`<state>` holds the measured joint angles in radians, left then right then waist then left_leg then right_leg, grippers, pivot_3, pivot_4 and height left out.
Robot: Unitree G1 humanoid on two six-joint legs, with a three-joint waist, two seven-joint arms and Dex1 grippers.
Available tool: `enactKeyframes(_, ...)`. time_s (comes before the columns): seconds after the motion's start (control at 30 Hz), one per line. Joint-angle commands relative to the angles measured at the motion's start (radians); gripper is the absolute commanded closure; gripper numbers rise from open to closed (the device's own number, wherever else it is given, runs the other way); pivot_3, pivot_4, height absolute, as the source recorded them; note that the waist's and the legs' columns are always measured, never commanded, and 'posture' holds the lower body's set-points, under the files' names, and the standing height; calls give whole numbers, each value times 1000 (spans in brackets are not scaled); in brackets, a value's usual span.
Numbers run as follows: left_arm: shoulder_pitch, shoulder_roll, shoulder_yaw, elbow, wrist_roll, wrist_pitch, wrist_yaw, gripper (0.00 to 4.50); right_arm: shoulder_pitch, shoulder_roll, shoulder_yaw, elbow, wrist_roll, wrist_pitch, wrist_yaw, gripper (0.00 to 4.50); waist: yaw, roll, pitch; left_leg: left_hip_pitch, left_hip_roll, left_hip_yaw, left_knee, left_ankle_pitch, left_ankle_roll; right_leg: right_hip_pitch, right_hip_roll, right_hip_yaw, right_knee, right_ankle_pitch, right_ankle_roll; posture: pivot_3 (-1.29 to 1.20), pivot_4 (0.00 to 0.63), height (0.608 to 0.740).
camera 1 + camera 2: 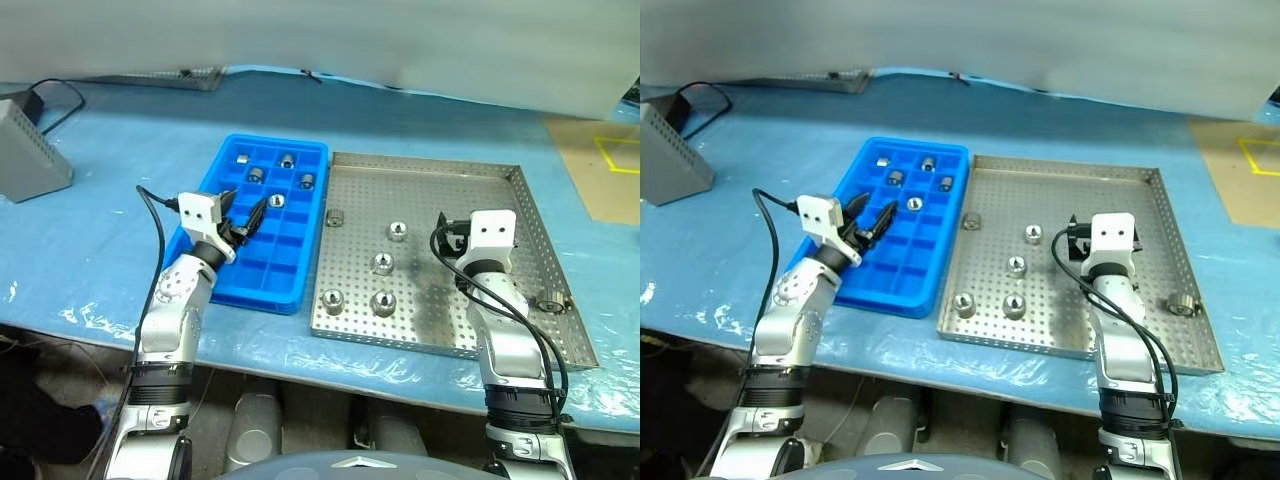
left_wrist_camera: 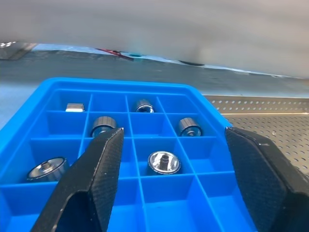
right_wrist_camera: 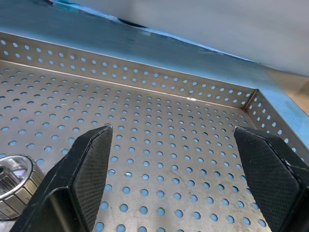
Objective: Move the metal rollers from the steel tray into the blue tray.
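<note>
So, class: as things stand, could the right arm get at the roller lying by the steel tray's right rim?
Probably yes. The right gripper hangs open over the steel tray, and that metal roller lies alone by the rim, with bare floor between them. The rim close beside it could crowd one finger.

Light is bright and even, seemingly from above. The steel tray [image 1: 440, 180] carries a dull grey smear of shade near its front middle, below the right arm. The rollers [image 1: 383, 262] glint with small highlights, and the blue table cover [image 1: 100, 250] shines white in patches along its front edge. In both wrist views the fingers [image 2: 91, 179] are fairly sharp, and the far background is a blurred grey.
</note>
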<state>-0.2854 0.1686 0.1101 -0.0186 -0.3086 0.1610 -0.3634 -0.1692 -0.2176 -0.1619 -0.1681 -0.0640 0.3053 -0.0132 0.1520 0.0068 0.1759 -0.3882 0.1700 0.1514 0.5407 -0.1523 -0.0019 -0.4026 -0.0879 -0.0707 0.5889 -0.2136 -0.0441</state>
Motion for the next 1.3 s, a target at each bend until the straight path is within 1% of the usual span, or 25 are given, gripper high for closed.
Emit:
enactKeyframes(0.03,-37,-1,-8,-8,10,-19,5,984,-15,-11,-6,-16,-2,-29,0,340,0,0,0,0,0,0,0,0,0,0,0,0,0,0,0,269,150,740)
enactKeyframes(0.37,-75,0,-14,59,19,-41,-8,984,31,1,-18,-64,-4,-26,-27,340,-2,0,0,0,0,0,0,0,0,0,0,0,0,1,-2,210,150,740)
enactKeyframes(0.6,-111,-12,-21,107,19,-59,-19,984,46,1,-24,-80,-3,-21,-37,340,-3,0,0,0,0,0,0,0,0,0,0,0,0,0,1,201,150,740)
enactKeyframes(0.73,-117,-13,-20,117,19,-62,-21,984,45,0,-23,-79,-2,-21,-40,340,-4,0,0,0,0,0,0,0,0,0,0,0,0,1,-2,200,150,740)
enactKeyframes(1.3,-142,-10,-18,147,25,-74,-18,984,54,0,-31,-99,-3,-14,-43,340,-4,0,0,0,0,0,0,0,0,0,0,0,0,1,-2,178,150,740)
